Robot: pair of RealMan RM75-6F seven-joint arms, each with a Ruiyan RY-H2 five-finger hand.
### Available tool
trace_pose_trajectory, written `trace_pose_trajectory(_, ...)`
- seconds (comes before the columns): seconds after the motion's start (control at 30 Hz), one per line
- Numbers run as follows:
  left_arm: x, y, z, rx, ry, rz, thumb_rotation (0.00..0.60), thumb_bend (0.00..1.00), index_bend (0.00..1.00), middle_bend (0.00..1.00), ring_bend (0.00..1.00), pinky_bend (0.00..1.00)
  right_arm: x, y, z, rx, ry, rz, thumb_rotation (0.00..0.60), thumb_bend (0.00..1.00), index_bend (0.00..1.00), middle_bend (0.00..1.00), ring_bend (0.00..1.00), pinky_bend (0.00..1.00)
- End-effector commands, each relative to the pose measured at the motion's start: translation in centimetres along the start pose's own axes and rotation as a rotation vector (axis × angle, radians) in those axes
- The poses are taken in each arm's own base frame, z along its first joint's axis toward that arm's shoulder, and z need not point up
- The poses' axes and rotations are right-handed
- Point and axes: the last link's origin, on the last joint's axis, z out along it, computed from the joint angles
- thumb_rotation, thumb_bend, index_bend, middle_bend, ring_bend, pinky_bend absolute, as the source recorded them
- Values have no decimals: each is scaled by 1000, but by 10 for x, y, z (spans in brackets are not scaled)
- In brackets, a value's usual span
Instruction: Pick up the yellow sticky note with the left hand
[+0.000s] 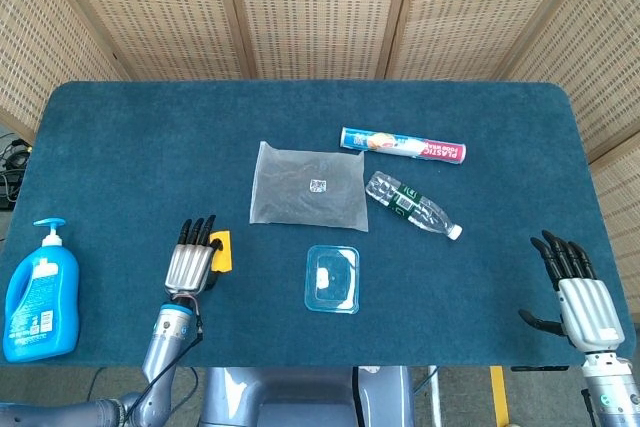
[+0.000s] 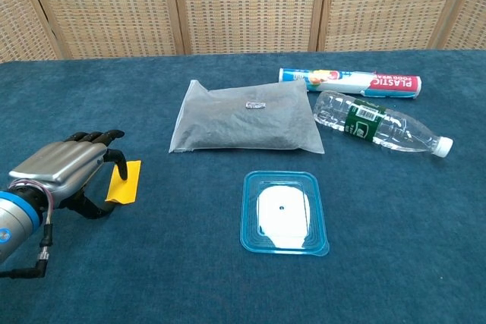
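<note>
Yellow sticky note (image 2: 126, 180) flat, partly covered by left hand (image 2: 64, 171); index finger bent, gripping nothing.

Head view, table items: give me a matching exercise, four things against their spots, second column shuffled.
Things:
1. yellow sticky note
2. soap pump bottle
3. blue container lid
4. water bottle

Places:
A. far left, near the table edge
B. just below the plastic wrap box
C. partly under the left robot hand
D. in front of the grey bag

Pairs: 1-C, 2-A, 3-D, 4-B
</note>
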Motion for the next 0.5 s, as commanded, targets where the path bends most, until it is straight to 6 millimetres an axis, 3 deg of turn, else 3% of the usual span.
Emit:
trace_pose_trajectory(0.03,0,0,-1,-2,-4,-1,600,271,496,0,0,0,0,0,0,1,0,-1,600,0,0,0,0,0)
trace_pose_trajectory(0.5,2,-1,-1,-8,-12,-6,600,351,518,0,0,0,0,0,0,2,0,-2,600,0,0,0,0,0)
